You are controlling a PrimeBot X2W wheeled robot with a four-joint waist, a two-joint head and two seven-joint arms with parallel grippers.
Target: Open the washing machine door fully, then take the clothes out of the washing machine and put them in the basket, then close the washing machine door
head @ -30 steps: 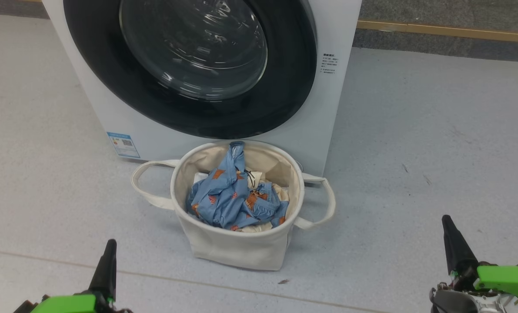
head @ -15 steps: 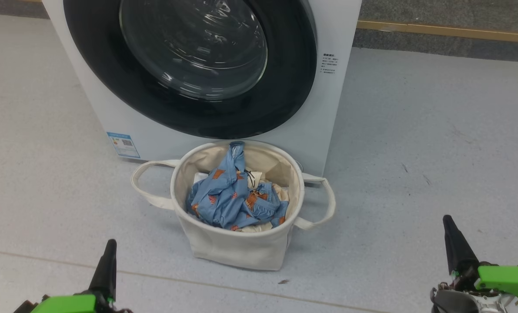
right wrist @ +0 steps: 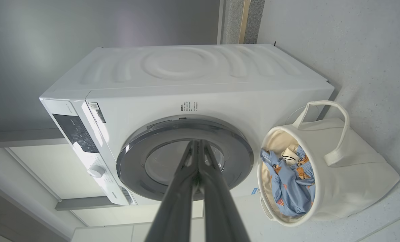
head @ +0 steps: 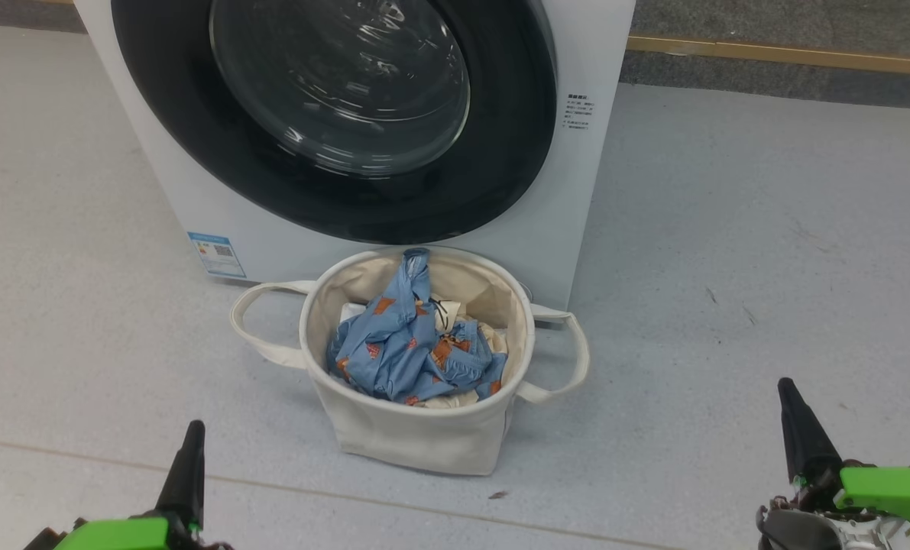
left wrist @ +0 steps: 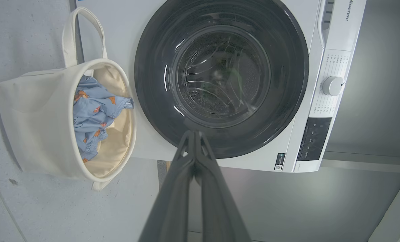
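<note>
The left gripper (head: 192, 431) sits at seven o'clock in the head view, its two dark fingers pressed together into a single point with nothing between them. The right gripper (head: 785, 386) sits at five o'clock, clenched and empty in the same way. Both are well apart from the basket (head: 416, 439), which stands upright between them on the grey floor (head: 730, 267) just below the middle of the view. Its two loop handles stick out at nine and three o'clock. The clothes (head: 409, 351) lie inside it, light blue fabric with orange-brown prints bunched over cream fabric, and one blue end reaches up to the rim at twelve o'clock. At twelve o'clock from the basket, just behind it, stands the white washing machine (head: 584, 191); whether the two touch cannot be told. The washing machine door (head: 500, 176) lies shut against the machine's front, a wide glossy black ring around a bulging glass bowl (head: 340, 84). A small blue label (head: 216, 254) sits at ten o'clock from the basket and a black text sticker (head: 579, 111) at one o'clock. In the left wrist view the closed fingertips line up with the lower part of the door's ring, and the perforated drum (left wrist: 220, 77) shows through the glass.
</note>
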